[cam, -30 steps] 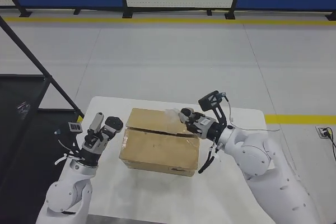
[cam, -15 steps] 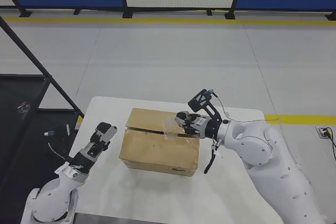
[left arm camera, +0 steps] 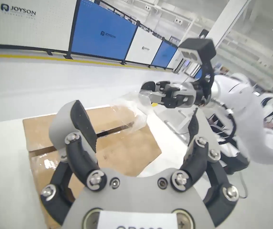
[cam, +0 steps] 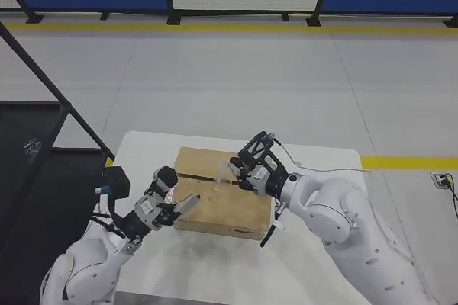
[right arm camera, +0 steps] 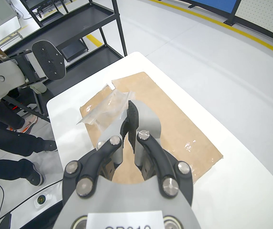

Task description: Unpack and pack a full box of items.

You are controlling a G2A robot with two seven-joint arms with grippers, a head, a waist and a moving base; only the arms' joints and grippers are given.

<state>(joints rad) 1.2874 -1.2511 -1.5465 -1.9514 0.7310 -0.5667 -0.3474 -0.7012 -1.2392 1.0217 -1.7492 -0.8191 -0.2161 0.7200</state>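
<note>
- The cardboard box (cam: 214, 202) sits at the middle of the white desk (cam: 320, 244). Its flaps are closed, and a dark seam runs left to right across its top.
- The right arm enters from the near right with the elbow bent. Its forearm points left over the far right part of the box top.
- The right end effector (right arm camera: 129, 107) is clenched, and its pads grasp a strip of clear tape (right arm camera: 107, 110).
- The tape is crumpled and lifted off the box top. One end meets the seam and the other sits between the pads.
- The left arm enters from the near left, with the forearm angled toward the far right.
- The left end effector (cam: 179, 191) is released, fingers spread wide, at the near left corner of the box. Whether it touches the cardboard cannot be told.
- The two end effectors face each other across the box top and do not touch.
- A black rack (cam: 19, 126) stands to the left of the desk.
</note>
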